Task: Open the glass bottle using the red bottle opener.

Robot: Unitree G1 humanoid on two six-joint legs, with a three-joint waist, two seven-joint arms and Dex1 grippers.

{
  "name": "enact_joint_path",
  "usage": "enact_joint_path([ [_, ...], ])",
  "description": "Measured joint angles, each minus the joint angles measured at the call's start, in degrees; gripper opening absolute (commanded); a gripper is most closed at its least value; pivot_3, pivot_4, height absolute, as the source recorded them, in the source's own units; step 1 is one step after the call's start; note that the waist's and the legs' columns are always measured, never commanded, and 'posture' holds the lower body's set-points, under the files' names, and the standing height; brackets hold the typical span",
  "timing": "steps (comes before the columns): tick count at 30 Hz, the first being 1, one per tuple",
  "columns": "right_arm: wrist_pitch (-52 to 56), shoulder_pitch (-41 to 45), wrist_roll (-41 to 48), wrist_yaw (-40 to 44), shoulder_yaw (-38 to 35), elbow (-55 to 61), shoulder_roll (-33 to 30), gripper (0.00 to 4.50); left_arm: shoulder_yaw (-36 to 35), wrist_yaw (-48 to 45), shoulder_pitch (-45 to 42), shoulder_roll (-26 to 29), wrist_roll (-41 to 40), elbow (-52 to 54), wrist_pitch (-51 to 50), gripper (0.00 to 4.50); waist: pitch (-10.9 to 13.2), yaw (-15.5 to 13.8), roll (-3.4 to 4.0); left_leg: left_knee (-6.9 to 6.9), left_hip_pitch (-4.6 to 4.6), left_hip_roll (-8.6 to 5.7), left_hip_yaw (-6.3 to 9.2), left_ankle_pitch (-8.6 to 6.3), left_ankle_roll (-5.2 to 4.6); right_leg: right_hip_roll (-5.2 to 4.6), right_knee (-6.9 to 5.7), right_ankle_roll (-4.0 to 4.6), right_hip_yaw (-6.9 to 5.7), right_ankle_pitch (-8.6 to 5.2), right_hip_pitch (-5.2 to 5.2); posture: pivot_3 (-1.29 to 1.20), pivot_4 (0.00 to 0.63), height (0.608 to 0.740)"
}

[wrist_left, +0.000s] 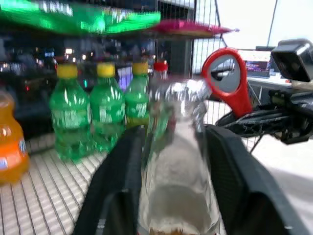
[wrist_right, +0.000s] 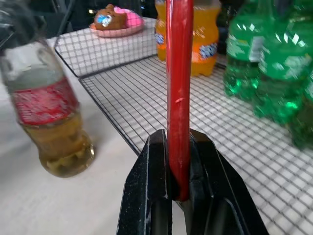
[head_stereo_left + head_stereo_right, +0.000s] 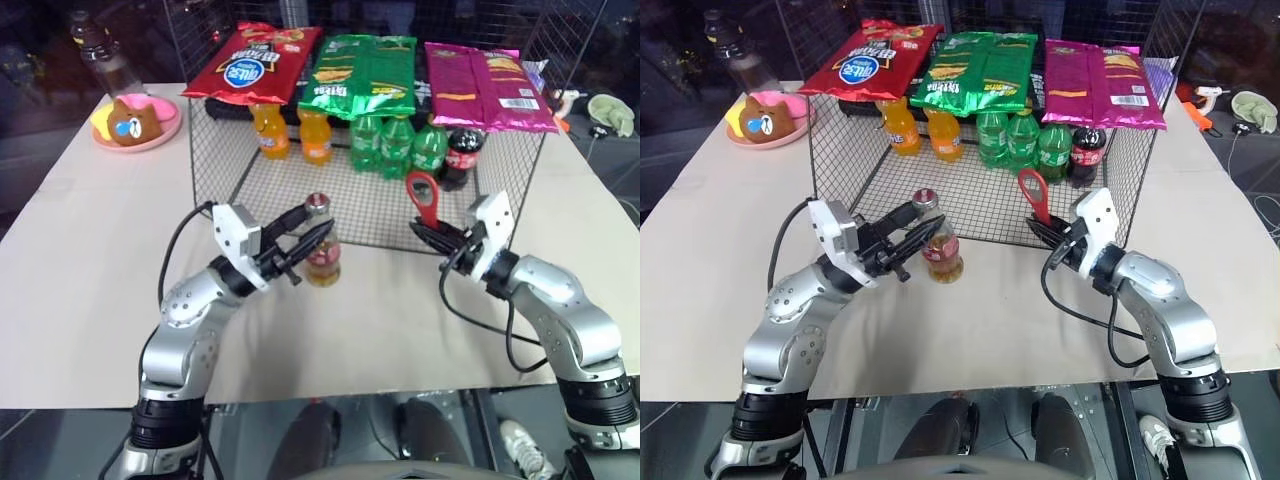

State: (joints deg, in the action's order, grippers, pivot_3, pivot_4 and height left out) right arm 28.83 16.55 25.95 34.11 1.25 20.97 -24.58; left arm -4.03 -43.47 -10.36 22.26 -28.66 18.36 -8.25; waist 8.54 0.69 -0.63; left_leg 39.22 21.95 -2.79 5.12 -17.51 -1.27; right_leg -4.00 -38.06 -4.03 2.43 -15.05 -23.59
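Observation:
The glass bottle [image 3: 323, 258] stands upright on the beige table just in front of the wire rack, with yellow drink, a red label and a silver cap [image 3: 318, 203]. My left gripper [image 3: 312, 245] reaches in from the left, its two black fingers [image 1: 122, 166] pressed against both sides of the bottle's neck and shoulder. To the right, my right gripper [image 3: 432, 232] is shut on the handle of the red bottle opener [image 3: 422, 198], held upright with its ring head on top. The opener is level with the bottle's cap, a hand's width to its right.
A black wire rack [image 3: 230, 190] stands behind the bottle, holding orange soda bottles [image 3: 270, 130], green bottles [image 3: 395, 145] and a cola bottle [image 3: 462, 155]. Snack bags [image 3: 360, 70] lie on top. A pink plate with a bear toy [image 3: 133, 122] sits at the back left.

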Motion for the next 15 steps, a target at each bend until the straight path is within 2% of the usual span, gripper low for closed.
enact_joint_path([
  [7, -0.98, 0.82, -3.60, 0.66, 2.44, 0.99, -2.38, 0.00, 0.33, -0.04, 0.06, -0.02, 0.20, -0.41, 0.93, 1.09, 0.00, 0.06, 0.00, 0.00, -0.01, -0.01, -0.01, 0.00, 0.00, 0.00, 0.00, 0.00, 0.01, 0.00, 0.00, 0.00, 0.150, 0.740],
  [15, -10.57, 6.96, -19.88, -4.55, 12.03, -1.55, 0.56, 0.00, 1.16, -0.07, 1.15, 0.66, 0.53, 0.37, 1.66, 1.09, -0.09, 0.00, 0.08, -0.01, -0.08, -0.01, 0.00, 0.00, 0.01, 0.01, 0.00, 0.00, -0.01, 0.00, 0.00, 0.00, 0.150, 0.740],
])
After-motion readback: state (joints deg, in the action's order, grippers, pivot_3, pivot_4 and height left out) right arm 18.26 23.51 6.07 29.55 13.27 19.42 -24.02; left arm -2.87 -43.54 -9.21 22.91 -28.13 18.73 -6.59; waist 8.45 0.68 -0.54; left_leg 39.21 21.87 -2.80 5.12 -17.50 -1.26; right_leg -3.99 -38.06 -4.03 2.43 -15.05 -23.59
